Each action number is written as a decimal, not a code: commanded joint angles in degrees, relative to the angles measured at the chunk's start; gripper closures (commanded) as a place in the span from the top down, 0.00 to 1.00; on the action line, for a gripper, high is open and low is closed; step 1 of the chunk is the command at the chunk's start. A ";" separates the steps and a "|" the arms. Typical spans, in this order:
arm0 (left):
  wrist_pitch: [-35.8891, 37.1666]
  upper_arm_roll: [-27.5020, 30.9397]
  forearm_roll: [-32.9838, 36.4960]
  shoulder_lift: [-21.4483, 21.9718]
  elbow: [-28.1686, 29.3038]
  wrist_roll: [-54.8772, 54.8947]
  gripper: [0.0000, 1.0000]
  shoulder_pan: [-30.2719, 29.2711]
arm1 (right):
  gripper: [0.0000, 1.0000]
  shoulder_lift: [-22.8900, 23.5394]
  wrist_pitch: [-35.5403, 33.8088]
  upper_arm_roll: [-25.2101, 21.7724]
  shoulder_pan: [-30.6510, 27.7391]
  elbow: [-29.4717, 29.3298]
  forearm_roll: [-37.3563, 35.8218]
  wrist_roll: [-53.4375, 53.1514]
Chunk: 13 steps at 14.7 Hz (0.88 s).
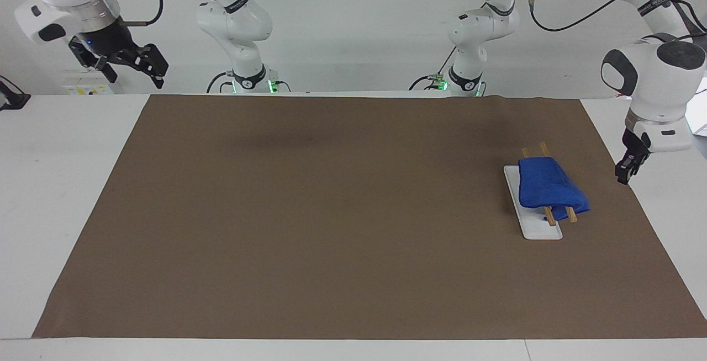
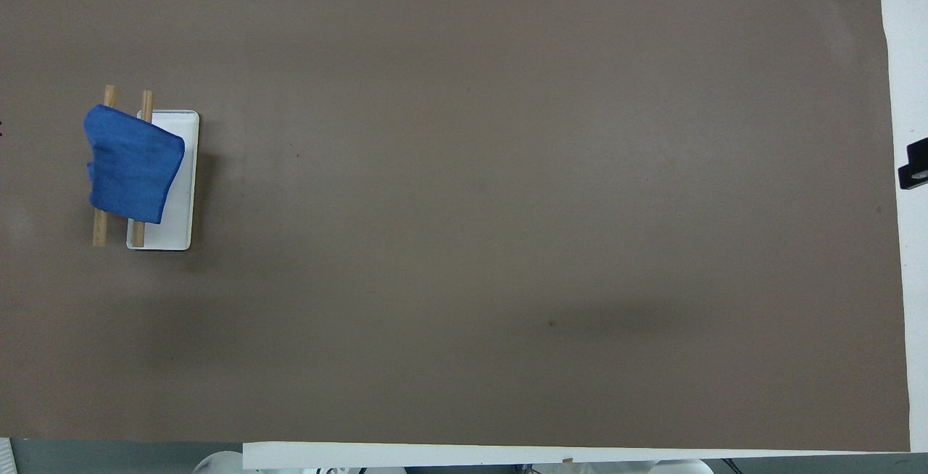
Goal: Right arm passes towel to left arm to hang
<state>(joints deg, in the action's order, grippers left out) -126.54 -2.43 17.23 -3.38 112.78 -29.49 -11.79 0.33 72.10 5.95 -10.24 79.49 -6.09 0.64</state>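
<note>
The blue towel [image 1: 547,187] [image 2: 130,166] hangs draped over the two wooden rails [image 1: 570,214] [image 2: 99,231] of a small rack with a white base [image 1: 540,229] [image 2: 185,169], at the left arm's end of the table. My left gripper [image 1: 626,173] hovers over the mat's edge beside the rack, open and empty, apart from the towel. My right gripper [image 1: 130,63] is raised high above the right arm's end of the table, open and empty. Only its black tip [image 2: 913,169] shows in the overhead view.
A brown mat [image 1: 353,212] covers most of the white table [image 1: 55,184]. The green-lit bases [image 1: 251,82] [image 1: 461,82] of my two white arms stand at the robots' edge of the table.
</note>
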 commanded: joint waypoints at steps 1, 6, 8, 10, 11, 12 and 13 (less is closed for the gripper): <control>6.20 -0.21 0.79 2.23 -0.19 -0.30 1.00 2.82 | 1.00 -1.56 0.32 -2.96 3.64 2.25 -0.85 1.47; 24.10 -0.91 -4.10 9.61 -2.55 7.66 1.00 4.75 | 1.00 -2.60 -0.91 -5.51 5.84 4.25 -0.68 1.64; 33.77 -0.82 -9.65 9.97 -7.90 15.57 1.00 4.93 | 1.00 -4.28 -0.82 -5.77 5.58 5.93 -0.68 1.73; 38.02 -0.82 -15.09 7.70 -15.01 19.98 1.00 4.93 | 1.00 -4.11 -0.04 -7.78 6.19 5.85 0.02 3.12; 39.60 -0.91 -17.56 5.68 -18.35 20.52 1.00 5.11 | 1.00 -4.11 0.49 -7.97 6.37 5.85 0.03 4.01; 40.74 -1.00 -17.76 4.88 -20.74 20.53 1.00 6.15 | 1.00 -3.85 0.49 -8.06 6.37 5.85 0.03 4.19; 41.80 -1.00 -17.50 4.44 -22.33 20.53 1.00 7.73 | 1.00 -3.67 0.58 -7.97 6.02 5.85 0.11 4.19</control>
<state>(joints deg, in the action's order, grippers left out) -88.61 -3.65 0.70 5.32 97.08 -10.08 -6.58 -2.32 71.31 -1.38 -4.61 83.30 -6.06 3.52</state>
